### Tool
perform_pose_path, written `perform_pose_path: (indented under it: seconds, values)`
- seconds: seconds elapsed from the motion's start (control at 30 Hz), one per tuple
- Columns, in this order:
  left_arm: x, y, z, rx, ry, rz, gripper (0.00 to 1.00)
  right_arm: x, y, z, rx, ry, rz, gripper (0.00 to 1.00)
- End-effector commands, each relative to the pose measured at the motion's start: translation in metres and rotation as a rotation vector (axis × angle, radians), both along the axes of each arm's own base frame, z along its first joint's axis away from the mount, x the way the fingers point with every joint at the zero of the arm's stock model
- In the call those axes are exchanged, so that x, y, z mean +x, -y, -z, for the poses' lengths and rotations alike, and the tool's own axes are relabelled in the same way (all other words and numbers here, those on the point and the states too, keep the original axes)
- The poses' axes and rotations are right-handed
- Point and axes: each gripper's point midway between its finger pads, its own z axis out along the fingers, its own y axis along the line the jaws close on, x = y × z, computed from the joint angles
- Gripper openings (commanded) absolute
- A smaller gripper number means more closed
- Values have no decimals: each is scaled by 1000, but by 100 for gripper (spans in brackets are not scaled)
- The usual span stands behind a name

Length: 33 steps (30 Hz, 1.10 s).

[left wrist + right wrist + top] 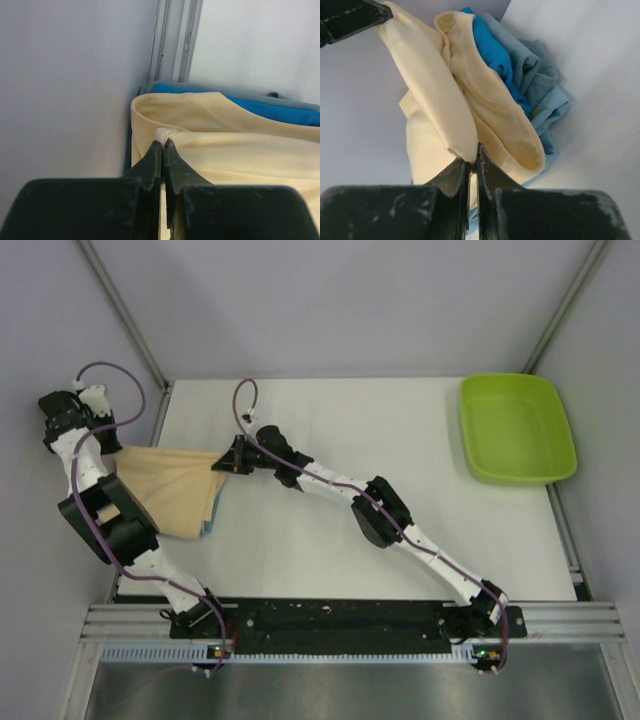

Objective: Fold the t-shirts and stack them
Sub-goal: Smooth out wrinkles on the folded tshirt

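Left gripper (pixel 163 142) clenched on peach-cream shirt (pixel 170 490) edge; right gripper (pixel 472 159) clamped on opposite edge. Shirt spans between them, long axis left-right, at left side of scene, sagging in soft folds. Blue shirt (pixel 492 45) lies underneath, partly showing. Green tray (pixel 515 430) far right, well apart.

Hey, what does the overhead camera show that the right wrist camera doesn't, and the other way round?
Only overhead: the lime-green tray at the far right of the table. Only right wrist: the right gripper seen close up, pinched shut on a cream fold, and the bright blue shirt lying underneath, a mere sliver from above. Both: the peach-cream shirt held up between the right gripper and the left gripper.
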Motion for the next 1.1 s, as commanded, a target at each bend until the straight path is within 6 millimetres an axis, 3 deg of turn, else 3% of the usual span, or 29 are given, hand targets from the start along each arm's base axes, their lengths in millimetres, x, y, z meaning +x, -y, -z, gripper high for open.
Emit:
perform_pose_path:
  seconds: [0.0, 0.2, 0.37, 0.4, 0.47, 0.5, 0.57, 0.7, 0.83, 0.87, 0.97, 1.07]
  values:
    - [7, -51, -25, 168, 80, -120, 0, 16, -3, -28, 71, 29, 69, 0]
    - [14, -79, -26, 232, 99, -217, 0, 29, -4, -22, 76, 21, 156, 0]
    - [32, -77, -8, 252, 78, -197, 0, 33, -3, -9, 60, -23, 189, 0]
    - [35, -78, -7, 262, 77, -202, 5, 33, -4, -10, 63, -23, 189, 0]
    - [39, -78, -4, 264, 77, -213, 38, 35, -3, -11, 54, -11, 195, 19]
    - [40, -77, -7, 266, 83, -215, 47, 35, -1, -10, 38, -9, 201, 29]
    - [41, -77, -14, 272, 97, -221, 55, 39, 4, -14, 21, -4, 216, 42]
    - [42, -69, -36, 305, 126, -204, 61, 54, 17, -35, 28, -6, 252, 49]
    - [39, -51, -62, 321, 156, -161, 66, 67, 34, -61, -2, 50, 292, 47]
    - [37, -43, -67, 319, 161, -136, 74, 67, 36, -66, -8, 70, 289, 44]
    - [25, -17, -78, 314, 167, -63, 76, 59, 38, -87, -12, 165, 245, 29]
    - [6, -5, -87, 329, 175, -52, 76, 39, 29, -106, 11, 257, 166, 8]
